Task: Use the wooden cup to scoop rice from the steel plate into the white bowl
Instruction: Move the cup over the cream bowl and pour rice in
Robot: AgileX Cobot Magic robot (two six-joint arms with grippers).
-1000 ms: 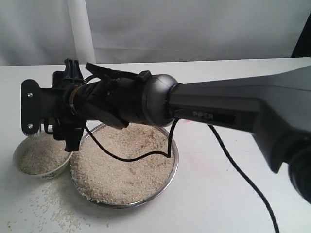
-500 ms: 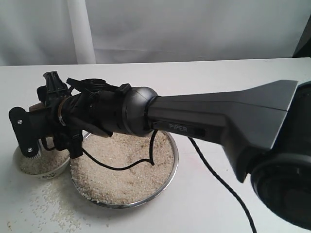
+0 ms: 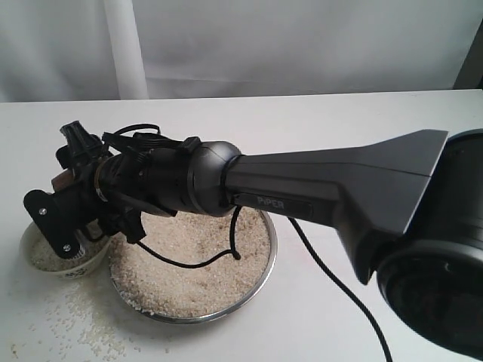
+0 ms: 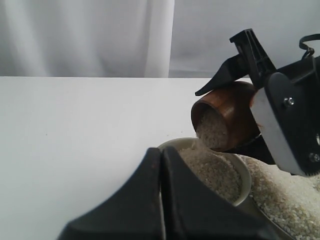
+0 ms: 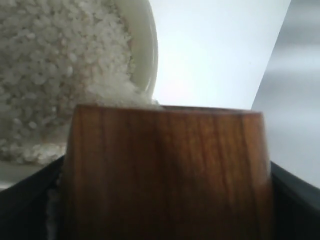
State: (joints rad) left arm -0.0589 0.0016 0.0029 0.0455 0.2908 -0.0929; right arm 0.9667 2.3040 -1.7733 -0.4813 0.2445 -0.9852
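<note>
My right gripper (image 3: 69,190) is shut on the wooden cup (image 4: 226,116), reaching across from the right to hold it tipped over the white bowl (image 3: 78,269). Rice (image 4: 212,131) spills from the cup's mouth onto the heap in the bowl (image 4: 244,176). In the right wrist view the cup (image 5: 165,170) fills the lower frame, with the bowl's rim (image 5: 146,47) beyond it. The steel plate (image 3: 269,245) holds a wide bed of rice (image 3: 196,268) just right of the bowl. My left gripper (image 4: 161,156) is shut on nothing, high above the table.
Loose grains (image 3: 79,320) lie scattered on the white table in front of the bowl and plate. The right arm's black cable (image 3: 332,264) trails over the plate and across the table. A white curtain hangs behind.
The right gripper has lowered the cup over the bowl and tipped it. Rice now pours out.
</note>
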